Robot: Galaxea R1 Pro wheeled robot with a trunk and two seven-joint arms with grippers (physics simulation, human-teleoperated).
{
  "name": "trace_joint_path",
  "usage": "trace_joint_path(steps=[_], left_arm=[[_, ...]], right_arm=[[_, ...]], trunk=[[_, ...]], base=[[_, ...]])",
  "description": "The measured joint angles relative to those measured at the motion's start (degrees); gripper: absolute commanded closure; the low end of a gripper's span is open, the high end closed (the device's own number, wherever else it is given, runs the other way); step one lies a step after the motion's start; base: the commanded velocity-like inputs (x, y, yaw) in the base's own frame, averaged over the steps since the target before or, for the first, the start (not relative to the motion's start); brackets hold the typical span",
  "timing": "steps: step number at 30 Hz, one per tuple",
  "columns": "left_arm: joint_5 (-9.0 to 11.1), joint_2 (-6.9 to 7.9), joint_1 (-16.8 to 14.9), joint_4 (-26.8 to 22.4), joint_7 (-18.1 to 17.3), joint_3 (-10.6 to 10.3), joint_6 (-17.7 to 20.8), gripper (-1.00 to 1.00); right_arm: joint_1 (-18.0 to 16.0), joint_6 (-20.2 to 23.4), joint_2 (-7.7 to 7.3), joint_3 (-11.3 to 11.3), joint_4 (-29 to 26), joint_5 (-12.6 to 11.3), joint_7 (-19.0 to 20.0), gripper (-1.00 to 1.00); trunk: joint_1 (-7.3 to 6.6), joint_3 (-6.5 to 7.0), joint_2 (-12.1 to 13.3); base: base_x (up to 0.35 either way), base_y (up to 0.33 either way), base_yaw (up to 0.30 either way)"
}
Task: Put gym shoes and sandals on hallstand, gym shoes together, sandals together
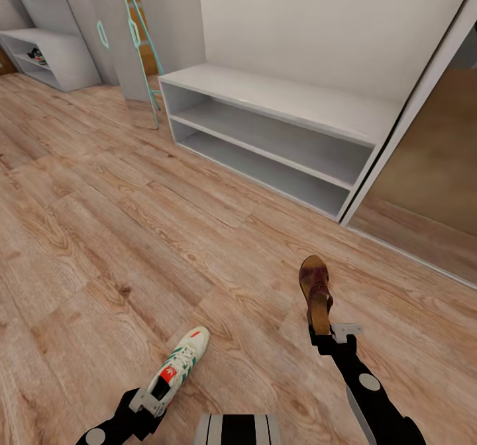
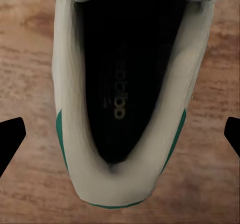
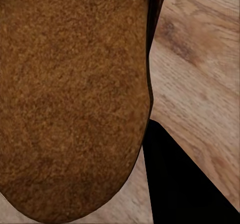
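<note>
The left hand [image 1: 154,402] is open around a gym shoe's heel; the right hand [image 1: 329,334] pinches a sandal [image 1: 316,291], both above the corridor floor [image 1: 119,233], near a low grey rack [image 1: 278,134].

The gym shoe's [image 2: 125,99] dark insole bears faint gold lettering; it seems to read "adidas".

Both arms reach forward, left hand [image 1: 147,402] open and right hand [image 1: 334,334] clamped on the sandal.

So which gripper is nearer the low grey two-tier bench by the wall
Right. The right gripper, holding the sandal, sits closer to the bench; the left gripper, at the gym shoe, is farther back.
</note>
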Motion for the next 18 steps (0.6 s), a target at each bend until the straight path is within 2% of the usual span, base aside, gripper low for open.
trace_joint_path(steps=[6, 18], left_arm=[[0.0, -0.07, 0.0, 0.0, 0.0, 0.0, 0.0, -1.0], [0.08, 0.09, 0.0, -0.17, 0.0, 0.04, -0.08, -1.0]], right_arm=[[0.0, 0.0, 0.0, 0.0, 0.0, 0.0, -0.02, 1.0], [0.0, 0.0, 0.0, 0.0, 0.01, 0.0, -0.05, 1.0]], trunk=[[0.0, 0.0, 0.0], [0.04, -0.22, -0.01]], base=[[0.095, 0.0, 0.0], [0.011, 0.0, 0.0]])
